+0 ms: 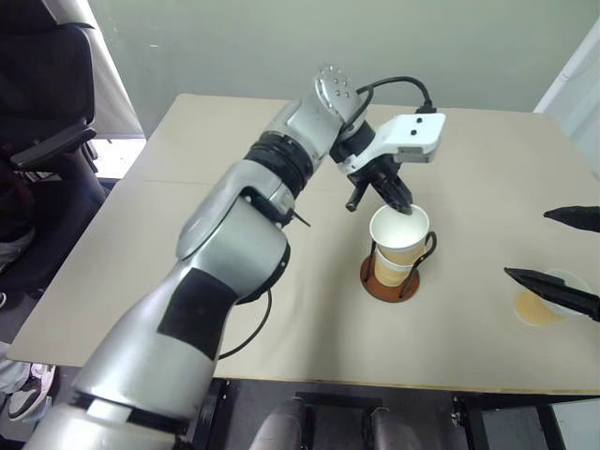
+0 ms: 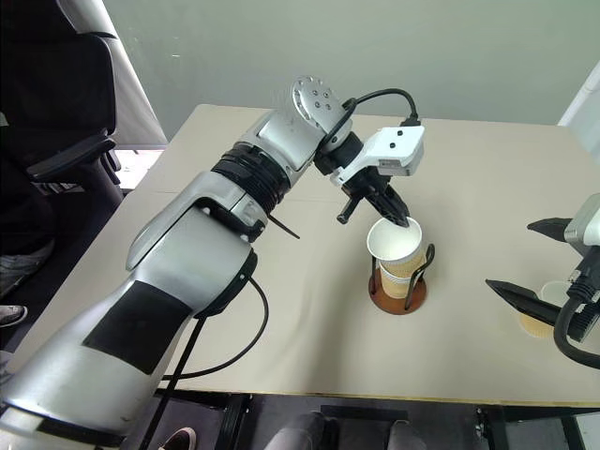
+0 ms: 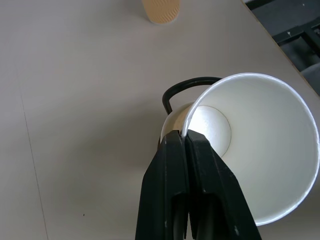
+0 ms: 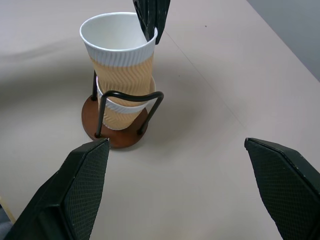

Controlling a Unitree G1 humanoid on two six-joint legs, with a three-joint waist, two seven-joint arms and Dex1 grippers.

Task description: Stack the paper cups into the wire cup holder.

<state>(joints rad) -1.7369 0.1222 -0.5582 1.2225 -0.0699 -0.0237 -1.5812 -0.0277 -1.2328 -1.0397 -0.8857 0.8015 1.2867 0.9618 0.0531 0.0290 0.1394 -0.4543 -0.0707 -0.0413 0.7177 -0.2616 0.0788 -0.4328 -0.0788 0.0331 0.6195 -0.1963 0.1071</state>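
The wire cup holder stands right of the table's centre, with one paper cup seated between its black loops. A second paper cup is partly nested in that one and rises above the loops. My left gripper comes down from above and is shut on this upper cup's far rim, one finger inside and one outside; the left wrist view shows the pinch. A third paper cup sits near the table's right edge. My right gripper hovers over it, open and holding nothing, aimed toward the holder.
The beige table has bare surface to the left of and behind the holder. A black chair stands off the table's left side. The front edge runs close below the holder.
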